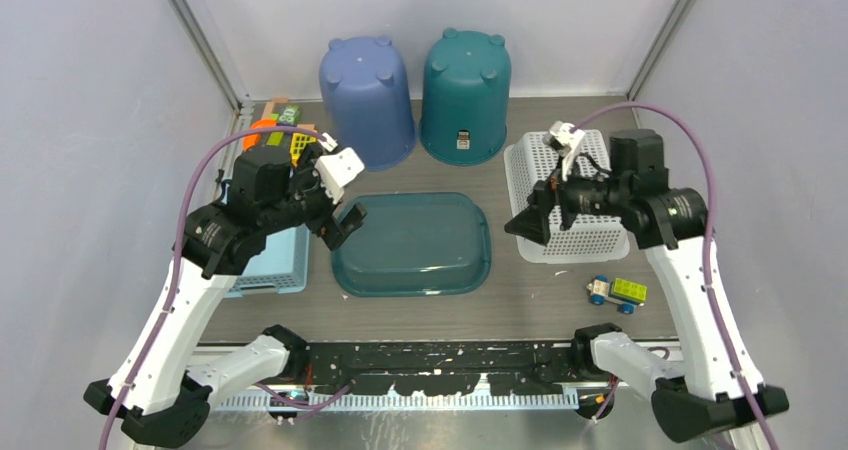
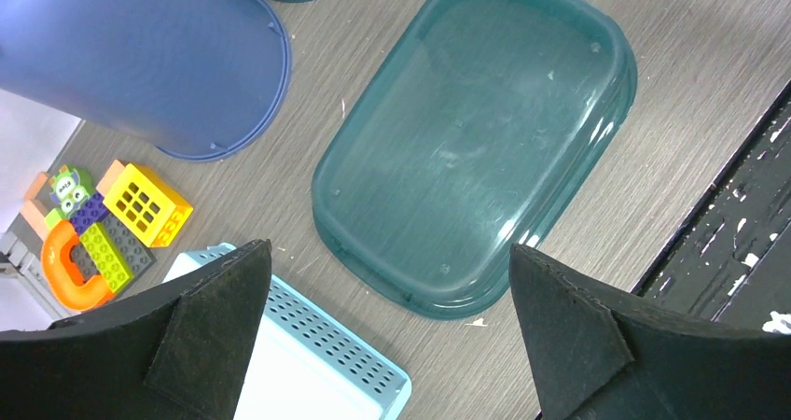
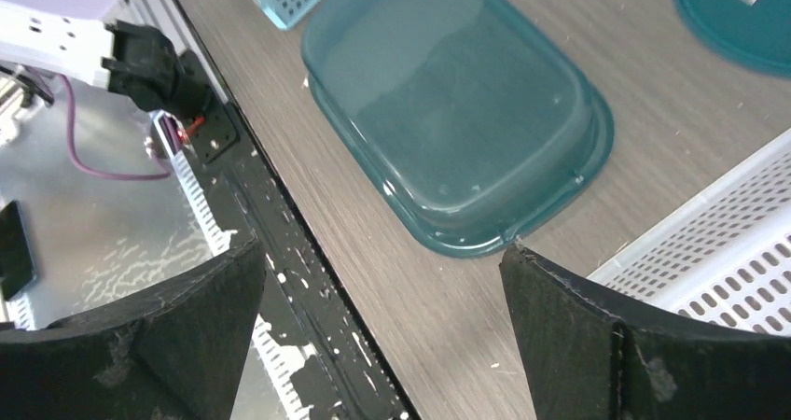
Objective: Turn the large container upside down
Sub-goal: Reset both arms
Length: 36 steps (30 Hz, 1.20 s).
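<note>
The large container [image 1: 412,243] is a dark teal rectangular tub in the middle of the table. It lies with its flat bottom up and its rim on the table. It also shows in the left wrist view [image 2: 476,140] and the right wrist view [image 3: 448,103]. My left gripper [image 1: 335,208] hovers above its left end, open and empty [image 2: 392,336]. My right gripper [image 1: 535,215] hovers just right of its right end, open and empty [image 3: 382,336]. Neither gripper touches the tub.
A blue bucket [image 1: 367,100] and a teal bucket [image 1: 465,95] stand upside down at the back. A white perforated basket [image 1: 570,195] lies right of the tub, a light blue basket [image 1: 272,260] left. Toy bricks [image 1: 280,130] lie back left, a toy car [image 1: 615,292] front right.
</note>
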Available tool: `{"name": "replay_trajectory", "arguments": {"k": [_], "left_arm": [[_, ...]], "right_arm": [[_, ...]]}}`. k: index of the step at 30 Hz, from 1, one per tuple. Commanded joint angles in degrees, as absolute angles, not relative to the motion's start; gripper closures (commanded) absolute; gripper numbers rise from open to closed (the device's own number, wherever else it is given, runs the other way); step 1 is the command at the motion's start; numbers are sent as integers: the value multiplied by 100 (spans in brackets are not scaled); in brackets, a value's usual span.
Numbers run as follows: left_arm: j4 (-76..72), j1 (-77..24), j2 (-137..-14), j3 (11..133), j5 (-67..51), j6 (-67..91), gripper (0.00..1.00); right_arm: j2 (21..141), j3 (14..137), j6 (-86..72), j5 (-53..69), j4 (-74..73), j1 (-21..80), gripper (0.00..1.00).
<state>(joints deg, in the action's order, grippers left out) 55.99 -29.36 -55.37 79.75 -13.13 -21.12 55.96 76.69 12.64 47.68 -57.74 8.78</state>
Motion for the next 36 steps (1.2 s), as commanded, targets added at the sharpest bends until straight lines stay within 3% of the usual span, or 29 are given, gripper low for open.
{"name": "replay_trajectory", "arguments": {"k": [1,18,27,36], "left_arm": [[5494,-2907,-5388,7942,-1286,-2109,0],[6506,-2909,-4630,8138,-1958,-2738,0],[6711,-2900,-3973,7739,-2393,-2916,0],[6741,-2885,-3888,7585,-2736,-2973,0]], "right_arm": [[5724,7851,1252,4064,-5496,1427,0],[4457,8509,3280,5643,-7598,1665,0],[3841,8638,6110,6152,-9919,1454,0],[3803,8500,6125,6361,-9942,1268,0]]}}
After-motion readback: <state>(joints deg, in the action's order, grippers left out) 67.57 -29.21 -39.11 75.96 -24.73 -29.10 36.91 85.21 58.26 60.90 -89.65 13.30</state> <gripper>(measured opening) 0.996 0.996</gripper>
